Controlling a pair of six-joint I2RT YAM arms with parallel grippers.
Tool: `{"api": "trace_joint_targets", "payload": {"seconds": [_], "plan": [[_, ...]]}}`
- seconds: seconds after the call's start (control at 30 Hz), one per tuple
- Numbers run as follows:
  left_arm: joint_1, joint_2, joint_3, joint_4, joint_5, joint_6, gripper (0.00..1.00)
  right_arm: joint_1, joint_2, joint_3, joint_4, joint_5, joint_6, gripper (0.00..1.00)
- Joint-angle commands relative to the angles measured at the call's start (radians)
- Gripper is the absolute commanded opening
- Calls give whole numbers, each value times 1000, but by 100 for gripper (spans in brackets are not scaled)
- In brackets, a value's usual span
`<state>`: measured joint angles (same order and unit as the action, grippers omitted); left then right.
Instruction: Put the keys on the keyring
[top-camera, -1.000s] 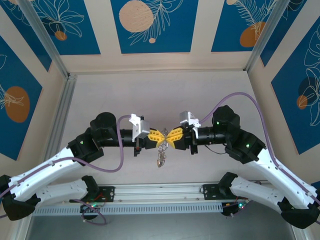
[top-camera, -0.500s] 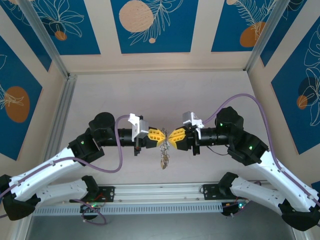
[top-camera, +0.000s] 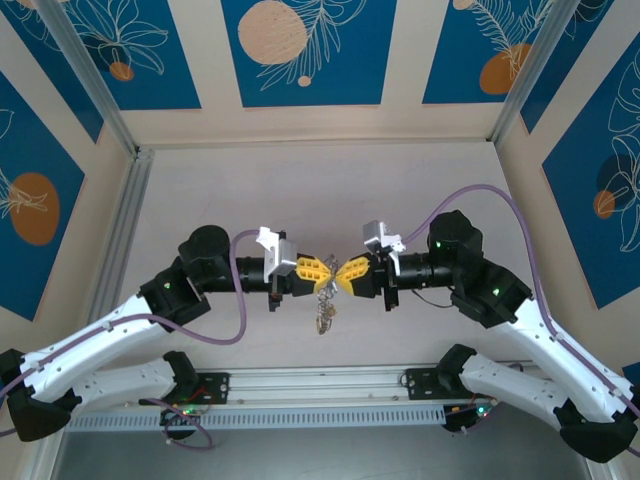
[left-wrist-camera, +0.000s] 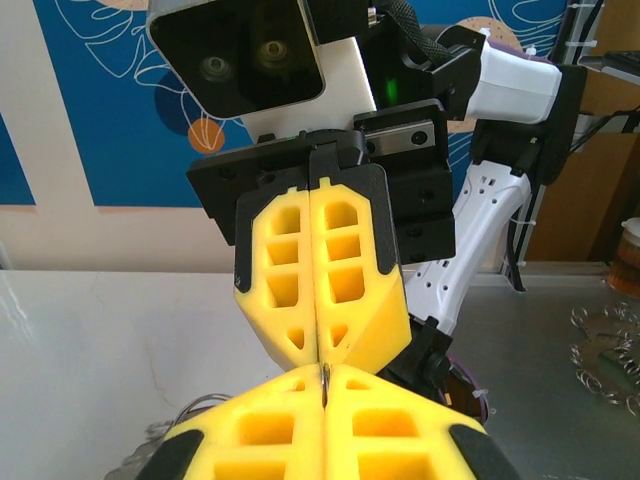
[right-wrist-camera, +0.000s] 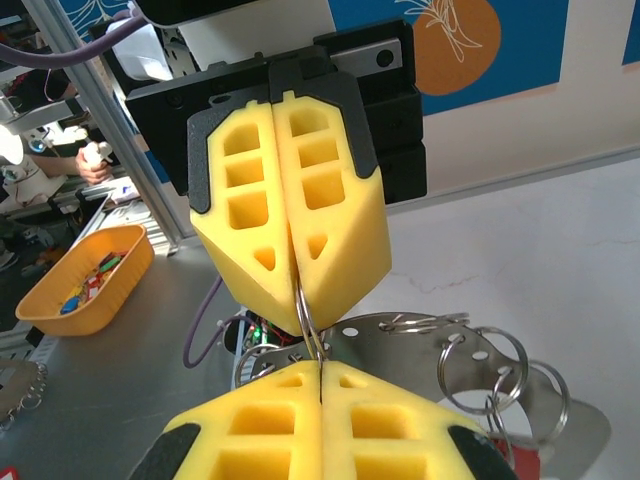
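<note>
Fingertips of R gripper (right-wrist-camera: 320, 368) are pressed flat together, no gap, nipping a thin wire loop (right-wrist-camera: 305, 318) of the keyring (right-wrist-camera: 395, 345) at their seam. Tip to tip w/ it, L gripper (right-wrist-camera: 297, 285) is likewise clamped on the same loop. Rest of keyring hangs just below and beyond both tips, small rings along its rim. Vs 1 s ago, only R finger pair looks less splayed.

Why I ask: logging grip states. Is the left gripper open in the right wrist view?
No, the left gripper has its yellow fingers pressed together, pinching a wire loop of the keyring.
</note>
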<state>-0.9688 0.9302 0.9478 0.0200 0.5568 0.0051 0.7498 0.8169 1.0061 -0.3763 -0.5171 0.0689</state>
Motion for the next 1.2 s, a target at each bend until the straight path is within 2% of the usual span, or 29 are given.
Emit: {"api": "trace_joint_targets", "payload": {"seconds": [0.0, 0.43, 0.67, 0.8, 1.07, 1.17], "plan": [[4, -22, -7, 107, 70, -16, 0, -13, 29, 20, -25, -15, 16, 0], [9, -19, -42, 234, 121, -87, 0, -17, 63, 26, 9, -68, 17, 0], [13, -11, -49, 296, 146, -124, 0, -21, 65, 25, 4, -55, 27, 0], [15, -11, -47, 320, 159, -141, 0, -24, 66, 24, 16, -55, 32, 5], [18, -7, -43, 340, 179, -161, 0, -36, 60, 23, 27, -56, 43, 20], [18, -4, -41, 349, 181, -166, 0, -43, 49, 21, 34, -53, 48, 21]]}}
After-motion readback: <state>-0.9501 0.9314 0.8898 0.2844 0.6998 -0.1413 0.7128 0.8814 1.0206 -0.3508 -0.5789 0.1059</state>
